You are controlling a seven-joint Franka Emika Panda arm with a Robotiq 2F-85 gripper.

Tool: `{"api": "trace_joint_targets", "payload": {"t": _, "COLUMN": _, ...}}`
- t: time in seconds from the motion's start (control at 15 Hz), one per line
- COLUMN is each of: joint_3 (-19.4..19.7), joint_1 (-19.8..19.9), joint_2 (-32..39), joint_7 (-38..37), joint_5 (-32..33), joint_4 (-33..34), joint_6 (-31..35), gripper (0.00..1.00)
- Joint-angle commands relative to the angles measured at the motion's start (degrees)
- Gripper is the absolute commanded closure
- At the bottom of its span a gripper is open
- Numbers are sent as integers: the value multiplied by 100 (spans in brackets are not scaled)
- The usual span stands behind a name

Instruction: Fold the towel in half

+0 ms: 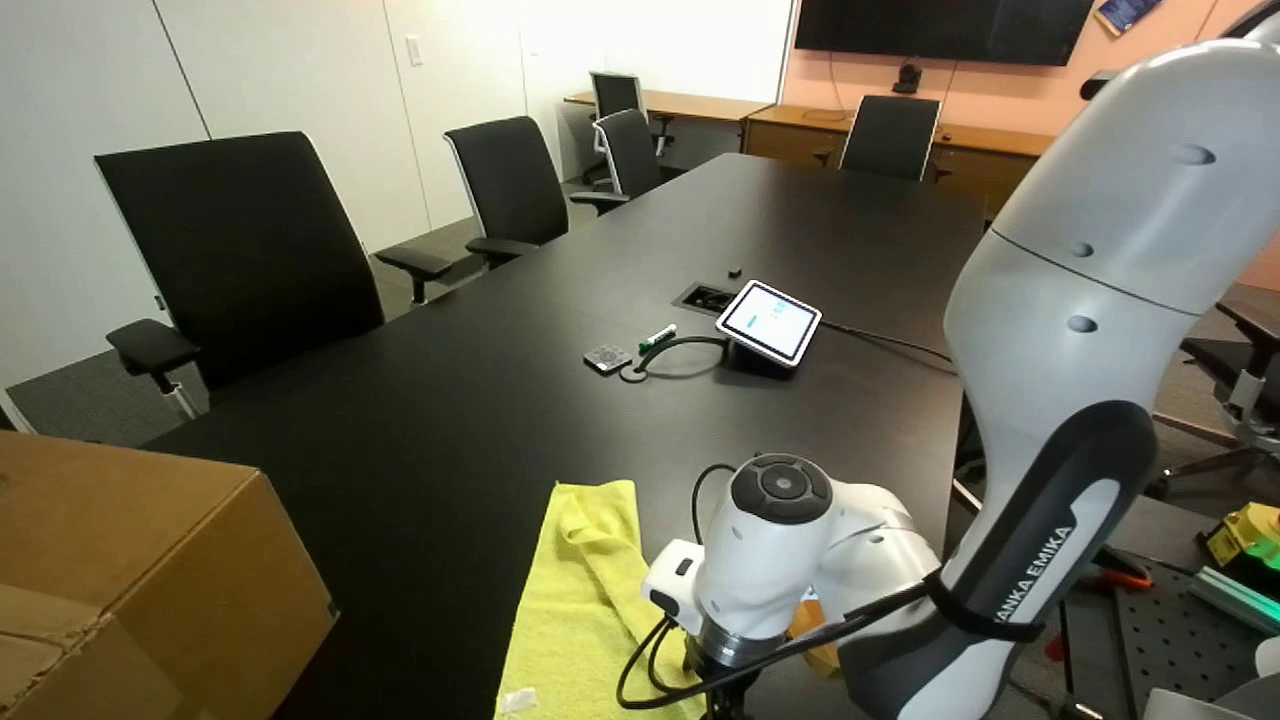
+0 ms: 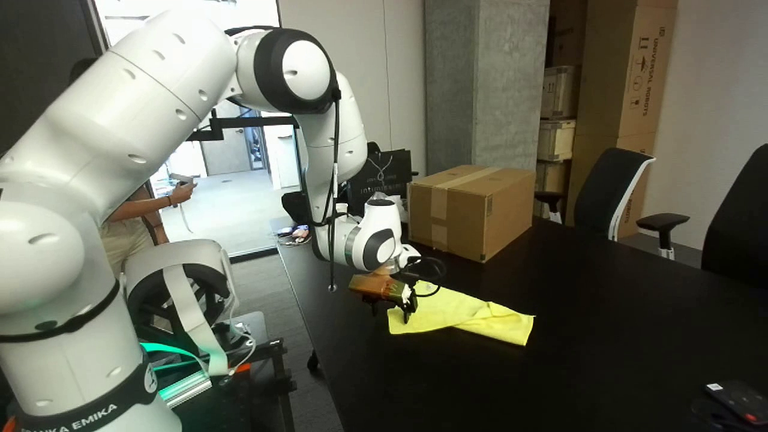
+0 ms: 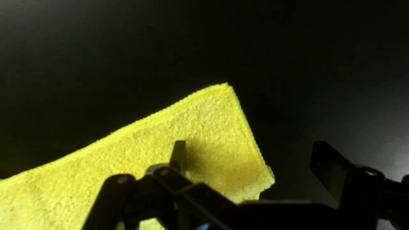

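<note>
The yellow-green towel (image 1: 565,620) lies on the dark table, long and narrow, with a crease or overlapping flap toward its far end. It also shows in an exterior view (image 2: 465,312), with a twist near the middle. A small white tag is on its near edge. In the wrist view, the towel's corner (image 3: 204,127) lies under the jaws, its short edge between the fingers. My gripper (image 3: 250,153) is open and empty, with one finger over the towel and one over bare table. In an exterior view the gripper (image 2: 393,312) points down at the towel's end; whether it touches cannot be told.
A brown cardboard box (image 2: 462,207) stands on the table near the towel. A tablet on a stand (image 1: 770,322), a marker (image 1: 657,338) and a small square object (image 1: 607,359) lie farther along the table. A dark remote-like object (image 2: 741,401) is near a corner. Chairs line one side.
</note>
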State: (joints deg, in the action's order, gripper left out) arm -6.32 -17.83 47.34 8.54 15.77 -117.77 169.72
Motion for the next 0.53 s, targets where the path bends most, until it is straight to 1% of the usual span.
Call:
{"api": "trace_joint_targets", "payload": {"t": 0.0, "joint_3": -43, "joint_1": 137, "joint_2": 217, "joint_7": 155, "joint_5": -28, "joint_4": 345, "joint_6": -222, "gripper": 0}}
{"api": "trace_joint_targets", "payload": {"t": 0.47, "joint_3": 70, "joint_1": 148, "joint_2": 355, "joint_7": 139, "joint_5": 7, "joint_4": 521, "joint_6": -315, "gripper": 0}}
